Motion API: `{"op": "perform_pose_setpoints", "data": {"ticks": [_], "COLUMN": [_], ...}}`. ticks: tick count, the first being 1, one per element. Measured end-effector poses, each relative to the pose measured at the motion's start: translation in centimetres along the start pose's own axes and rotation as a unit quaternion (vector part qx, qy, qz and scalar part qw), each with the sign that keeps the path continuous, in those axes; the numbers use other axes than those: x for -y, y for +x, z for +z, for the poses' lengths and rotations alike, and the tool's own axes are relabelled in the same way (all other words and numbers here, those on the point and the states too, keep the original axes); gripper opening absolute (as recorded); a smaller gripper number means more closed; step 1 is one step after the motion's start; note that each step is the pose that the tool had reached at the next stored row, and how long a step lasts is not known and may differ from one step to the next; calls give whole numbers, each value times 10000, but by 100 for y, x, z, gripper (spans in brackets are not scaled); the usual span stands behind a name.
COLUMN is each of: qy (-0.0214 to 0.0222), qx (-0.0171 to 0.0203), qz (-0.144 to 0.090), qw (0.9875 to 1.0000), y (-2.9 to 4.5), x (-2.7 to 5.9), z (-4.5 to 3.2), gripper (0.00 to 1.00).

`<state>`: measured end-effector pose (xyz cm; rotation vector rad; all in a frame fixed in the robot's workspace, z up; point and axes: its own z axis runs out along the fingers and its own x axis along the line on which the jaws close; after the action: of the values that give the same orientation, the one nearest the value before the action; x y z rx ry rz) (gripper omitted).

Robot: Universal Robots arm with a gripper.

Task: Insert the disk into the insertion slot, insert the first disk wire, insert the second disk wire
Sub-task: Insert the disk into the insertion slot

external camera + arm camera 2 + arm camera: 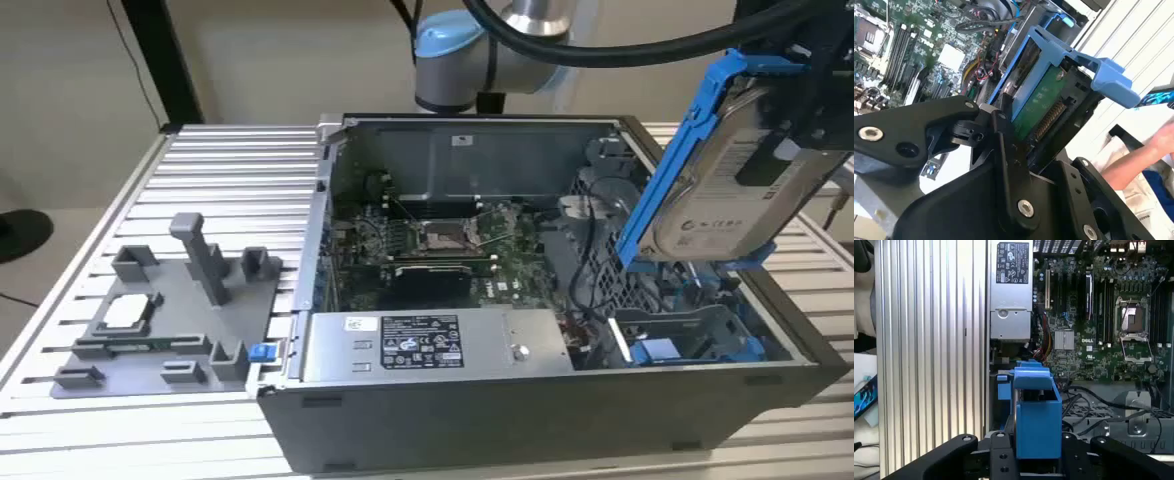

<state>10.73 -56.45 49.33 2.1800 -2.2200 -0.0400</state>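
Note:
In the exterior view my gripper (781, 150) is shut on the disk (721, 190), a silver drive with a white label in a bright blue carrier. It hangs tilted, nearly on end, above the open computer case's right side. Below it, in the case's front right corner, sits the insertion slot (681, 335), a grey metal bay with blue plastic parts, a clear gap under the disk. The second wrist view shows the disk's green circuit board (1046, 107) between my black fingers (1004, 135). In the first wrist view the blue carrier (1036, 415) stands end-on in my gripper (1036, 455).
The grey power-supply box (427, 345) lies along the case's front wall, the motherboard (441, 240) behind it. Loose black cables (1089, 400) run beside the bay. A grey fixture (174, 310) with parts stands at the exterior view's left. A person's hand (1149, 150) is beyond the case.

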Motion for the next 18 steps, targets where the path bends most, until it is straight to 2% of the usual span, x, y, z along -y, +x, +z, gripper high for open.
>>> {"op": "perform_pose_setpoints", "data": {"ticks": [13, 18], "qy": [0, 0], "qx": [-2, 8], "qz": [0, 0], "qw": [10000, 10000], "y": [2, 59], "x": [0, 61], "z": [2, 38], "gripper": [0, 0]}}
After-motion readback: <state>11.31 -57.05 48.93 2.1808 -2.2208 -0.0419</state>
